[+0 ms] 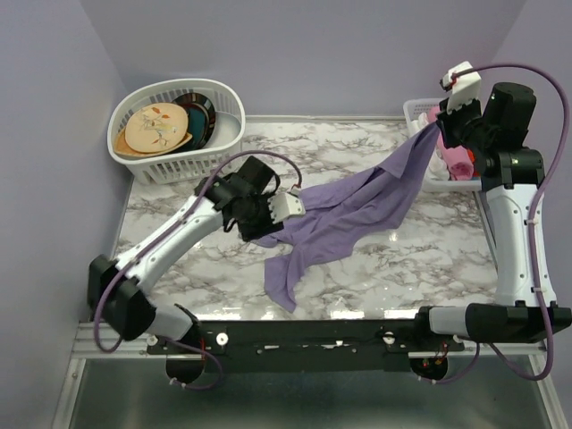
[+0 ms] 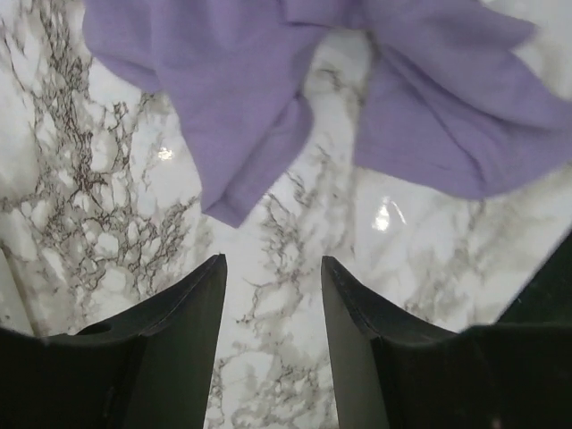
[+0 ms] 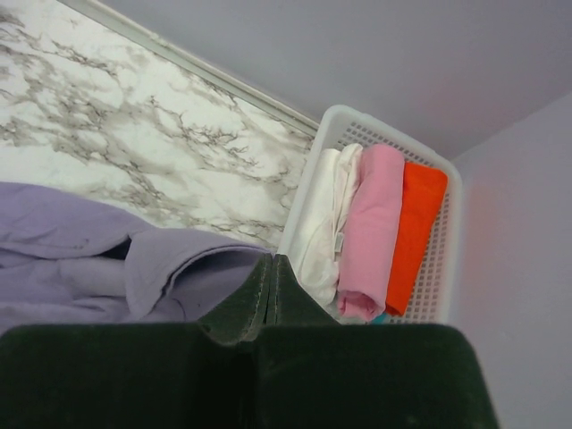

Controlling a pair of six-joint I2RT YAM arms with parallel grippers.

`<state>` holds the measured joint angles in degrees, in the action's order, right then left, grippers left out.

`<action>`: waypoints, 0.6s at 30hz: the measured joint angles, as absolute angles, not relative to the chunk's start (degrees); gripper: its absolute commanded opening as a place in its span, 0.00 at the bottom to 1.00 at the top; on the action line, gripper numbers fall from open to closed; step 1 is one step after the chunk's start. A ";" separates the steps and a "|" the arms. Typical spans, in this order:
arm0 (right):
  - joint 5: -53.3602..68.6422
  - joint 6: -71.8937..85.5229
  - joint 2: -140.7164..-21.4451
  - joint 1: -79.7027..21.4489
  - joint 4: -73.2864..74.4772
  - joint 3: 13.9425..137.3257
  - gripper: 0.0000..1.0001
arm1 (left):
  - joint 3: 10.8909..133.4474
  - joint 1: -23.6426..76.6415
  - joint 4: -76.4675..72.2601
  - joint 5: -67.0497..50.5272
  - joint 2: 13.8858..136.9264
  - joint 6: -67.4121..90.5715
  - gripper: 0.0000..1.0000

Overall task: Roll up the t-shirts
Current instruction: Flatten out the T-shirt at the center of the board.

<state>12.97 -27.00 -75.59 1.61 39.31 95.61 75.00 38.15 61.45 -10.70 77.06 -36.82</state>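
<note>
Table [image 1: 402, 259]: white marble-patterned top with grey veins, filling the middle of the scene; lavender walls rise behind it and at both sides.
T-shirt [image 1: 357, 210]: plain lavender-purple, thin and soft. It stretches in a slanted band from near centre to far right. Its near-left end lies crumpled on the marble, and its far-right end is lifted off the table up to the right claw. In the left wrist view [image 2: 259, 107] a loose hem lies flat on the marble just beyond the fingertips.
Right arm [image 1: 511, 232]: white and black, standing upright at the right edge of the table.
Left arm [image 1: 170, 237]: white and black, reaching from the near-left corner toward the centre.
Round basket [image 1: 234, 96]: white, at the far-left corner, holding plates [image 1: 159, 127].
Small basket [image 3: 357, 114]: white, rectangular, at the far-right corner, just beside the right claw.
Contents of small basket: a white cloth [image 3: 323, 214], a pink cloth [image 3: 371, 223] and an orange-red cloth [image 3: 413, 232], folded side by side.
Left claw [image 2: 273, 264]: jaws parted, nothing between them, bare marble below; close to the t-shirt's near-left end.
Right claw [image 3: 271, 268]: fingers pressed together, pinching the raised far-right end of the t-shirt.
</note>
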 measured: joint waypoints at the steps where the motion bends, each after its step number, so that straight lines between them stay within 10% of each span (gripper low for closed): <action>1: 13.06 -27.00 -75.31 1.61 39.33 95.39 0.01 | 74.11 37.21 57.89 -8.91 80.62 -34.76 0.58; 18: 14.68 -26.81 -74.67 1.61 39.68 90.02 0.01 | 91.68 31.18 35.40 -10.11 111.96 -14.96 0.53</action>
<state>14.68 -26.81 -74.67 1.61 39.68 90.02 91.68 31.18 35.40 -10.11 111.96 -14.96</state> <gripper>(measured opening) 0.011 0.541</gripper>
